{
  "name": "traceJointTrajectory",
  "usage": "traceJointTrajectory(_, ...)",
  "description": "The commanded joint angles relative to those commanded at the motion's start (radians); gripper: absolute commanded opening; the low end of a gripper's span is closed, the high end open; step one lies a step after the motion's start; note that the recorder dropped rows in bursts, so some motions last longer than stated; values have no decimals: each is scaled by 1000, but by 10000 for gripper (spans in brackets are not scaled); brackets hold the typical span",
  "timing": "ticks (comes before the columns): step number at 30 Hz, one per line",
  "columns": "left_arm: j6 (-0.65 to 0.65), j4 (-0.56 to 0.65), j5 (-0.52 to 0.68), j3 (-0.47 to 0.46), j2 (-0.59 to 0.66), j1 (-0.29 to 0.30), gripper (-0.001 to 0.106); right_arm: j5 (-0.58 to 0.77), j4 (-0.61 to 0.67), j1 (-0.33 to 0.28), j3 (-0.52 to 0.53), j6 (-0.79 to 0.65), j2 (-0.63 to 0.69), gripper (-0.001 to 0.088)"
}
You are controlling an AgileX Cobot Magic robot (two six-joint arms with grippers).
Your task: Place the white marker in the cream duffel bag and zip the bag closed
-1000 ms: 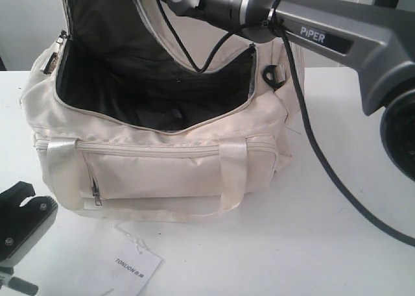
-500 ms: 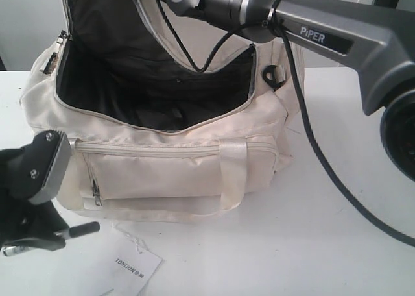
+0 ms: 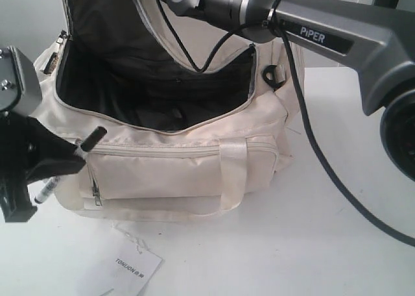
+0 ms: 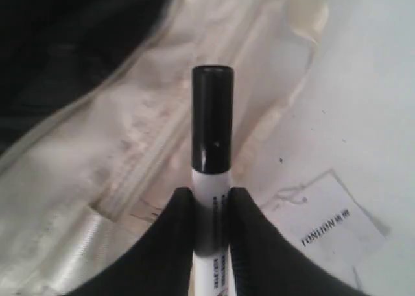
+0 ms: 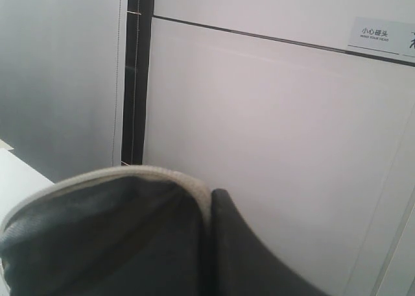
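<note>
**Marker held beside the open duffel bag**

The white marker (image 4: 212,121) is clamped between the fingers of the left gripper (image 4: 211,202). Its dark cap is pointed at the front of the cream duffel bag (image 3: 168,172), just below the unzipped top. The bag's raised flap is pinched by the right gripper (image 5: 206,244). A paper tag (image 3: 133,267) is seen nearby.

The flat white tabletop (image 3: 311,244) holds two things. A big, soft cream duffel bag (image 3: 168,172) made of cloth sits on it, toward the back and the left side. The bag's top is open and it is dark inside. A small white paper tag (image 3: 133,267) with the word TONLION lies flat just in front of the bag, near its left front corner.
</note>
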Motion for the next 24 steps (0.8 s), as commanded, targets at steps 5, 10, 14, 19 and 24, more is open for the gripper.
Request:
traceJointTrajectory(5,-81,-78,-200,0,-35,0,0,0,0,0,0,0,0,0)
traceJointTrajectory(10,-171,-104,-401,0,-37,0,0,0,0,0,0,0,0,0)
traceJointTrajectory(14,-284,-109,-545,0,-37,0,0,0,0,0,0,0,0,0)
traceJointTrajectory(19,-427,-107,-521,-16,-37,0,0,0,0,0,0,0,0,0)
traceJointTrajectory(24,-430,-104,-391,-25,-37,0,0,0,0,0,0,0,0,0)
